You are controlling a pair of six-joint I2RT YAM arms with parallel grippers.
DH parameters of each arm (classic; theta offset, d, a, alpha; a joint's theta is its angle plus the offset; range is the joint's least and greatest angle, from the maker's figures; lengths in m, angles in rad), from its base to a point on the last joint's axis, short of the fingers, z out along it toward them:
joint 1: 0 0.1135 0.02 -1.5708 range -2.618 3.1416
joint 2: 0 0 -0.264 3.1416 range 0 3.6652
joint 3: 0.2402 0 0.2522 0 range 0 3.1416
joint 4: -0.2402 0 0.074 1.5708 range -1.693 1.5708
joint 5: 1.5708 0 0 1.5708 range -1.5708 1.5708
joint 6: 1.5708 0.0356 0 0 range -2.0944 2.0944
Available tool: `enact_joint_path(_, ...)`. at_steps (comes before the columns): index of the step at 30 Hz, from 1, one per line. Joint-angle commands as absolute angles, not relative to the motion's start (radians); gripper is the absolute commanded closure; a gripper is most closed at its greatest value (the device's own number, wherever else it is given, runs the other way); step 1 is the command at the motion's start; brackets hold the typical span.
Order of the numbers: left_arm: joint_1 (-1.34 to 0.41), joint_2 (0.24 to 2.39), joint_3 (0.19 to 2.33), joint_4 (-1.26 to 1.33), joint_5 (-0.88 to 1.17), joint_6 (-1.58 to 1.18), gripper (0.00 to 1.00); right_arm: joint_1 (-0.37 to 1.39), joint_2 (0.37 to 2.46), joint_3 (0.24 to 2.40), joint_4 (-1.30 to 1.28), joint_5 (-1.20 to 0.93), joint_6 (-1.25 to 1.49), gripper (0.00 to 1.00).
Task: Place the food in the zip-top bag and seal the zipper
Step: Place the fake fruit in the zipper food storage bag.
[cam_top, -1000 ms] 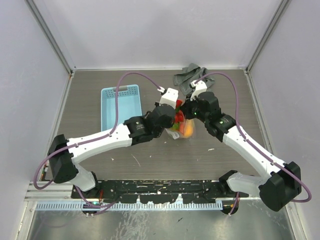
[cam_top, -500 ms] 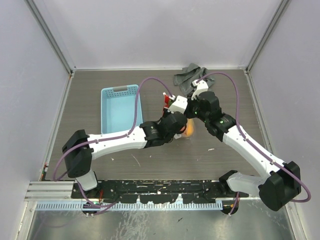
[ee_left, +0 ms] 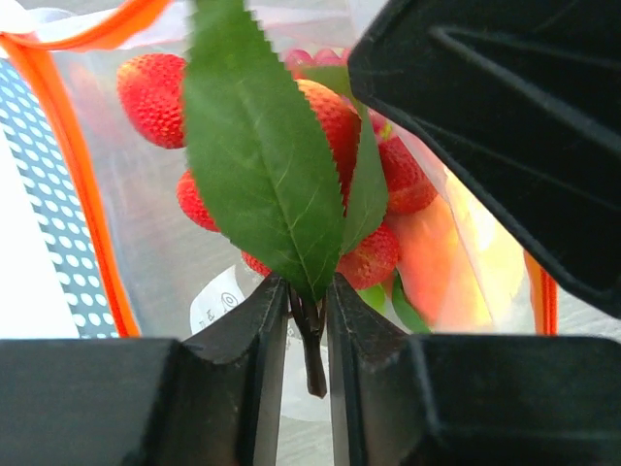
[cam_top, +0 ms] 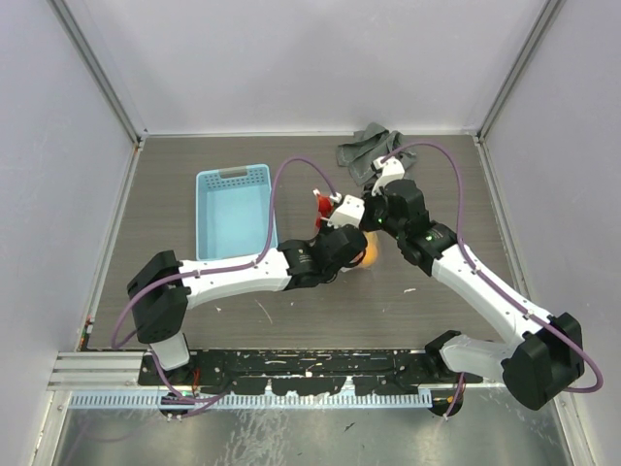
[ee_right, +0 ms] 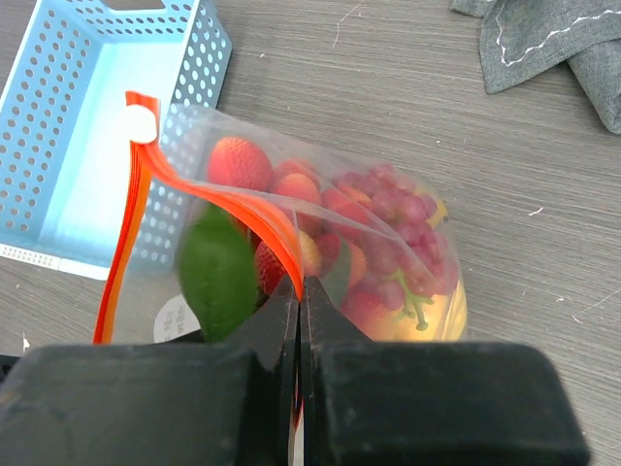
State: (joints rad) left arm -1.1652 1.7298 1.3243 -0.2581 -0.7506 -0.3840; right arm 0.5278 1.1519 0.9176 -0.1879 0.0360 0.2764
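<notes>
The clear zip-top bag [ee_right: 194, 136] stands on the table, its mouth held up. My right gripper [ee_right: 300, 286] is shut on its orange zipper [ee_right: 228, 199]. Inside lie purple grapes [ee_right: 393, 209], a strawberry [ee_right: 238, 163] and yellow-orange fruit [ee_right: 441, 311]. My left gripper [ee_left: 309, 286] hangs at the bag's mouth with a bunch of strawberries [ee_left: 398, 180] and its green leaf [ee_left: 252, 146] below it, inside the bag. The bunch's dark stem [ee_left: 310, 335] sits between the slightly parted fingers with gaps beside it. In the top view both wrists crowd over the bag [cam_top: 361, 257].
A light blue basket [cam_top: 233, 209] stands just left of the bag, close behind it in the right wrist view [ee_right: 78, 146]. A grey cloth [cam_top: 367, 150] lies at the back right. The right gripper's black body [ee_left: 505, 116] fills the upper right of the left wrist view.
The left arm has swung in and lowered the strawberry bunch into the bag's mouth. Its jaws have parted a little round the stem. The right arm has kept still.
</notes>
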Motion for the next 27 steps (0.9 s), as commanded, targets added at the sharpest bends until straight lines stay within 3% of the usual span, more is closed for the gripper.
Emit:
enact_joint_path(1, -1.177, 1.733, 1.321, -0.298, -0.644, -0.468, 0.76, 0.533, 1.128, 0.928, -0.126, 0.044, 0.275, 1.00)
enact_joint_path(11, -1.177, 1.743, 1.386, -0.361, -0.468, -0.544, 0.63, 0.533, 1.132, 0.922, -0.128, 0.043, 0.275, 1.00)
enact_joint_path(22, -1.175, 1.593, 1.393, -0.435, -0.481, -0.552, 0.41, 0.534, 1.146, 0.923, -0.129, 0.031, 0.270, 1.00)
enact_joint_path(27, -1.175, 1.508, 1.376, -0.479, -0.511, -0.556, 0.37, 0.533, 1.147, 0.931, -0.132, 0.027, 0.267, 1.00)
